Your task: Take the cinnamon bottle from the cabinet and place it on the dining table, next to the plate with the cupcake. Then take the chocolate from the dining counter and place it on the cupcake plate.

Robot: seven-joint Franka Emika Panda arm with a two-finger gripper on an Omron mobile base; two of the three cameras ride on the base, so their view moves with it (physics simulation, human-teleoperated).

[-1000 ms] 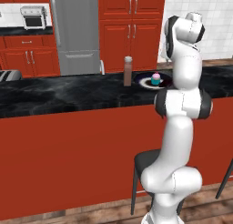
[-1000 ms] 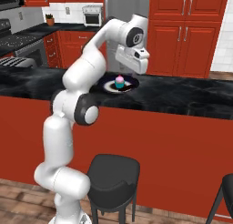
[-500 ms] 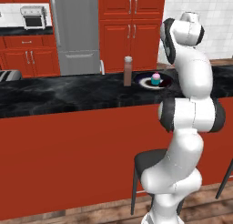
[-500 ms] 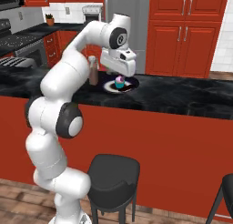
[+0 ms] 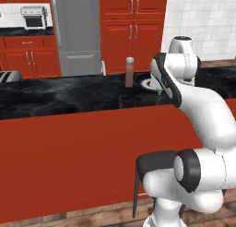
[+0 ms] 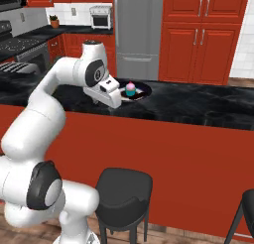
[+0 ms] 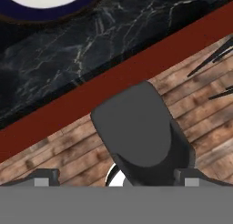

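One small white plate [image 6: 140, 91] with a dark rim sits on the black marble dining table [image 5: 69, 94], and the teal-wrapped cupcake [image 6: 130, 89] stands on it. Just beside the plate stands the cinnamon bottle [image 5: 129, 72], upright, with reddish-brown contents and a grey cap, nothing gripping it. The gripper [image 7: 116, 181] hangs over the near edge of the table, looking down past the red front panel [image 7: 68, 107] at a dark stool seat [image 7: 141, 132] and the plank floor [image 7: 200, 89]; its jaws stand wide apart and hold nothing. Bare marble stretches to both sides of the plate. Behind the table are a grey fridge [image 5: 76, 32], red cabinet doors [image 5: 133, 27] and a white tiled wall [image 5: 203, 23]
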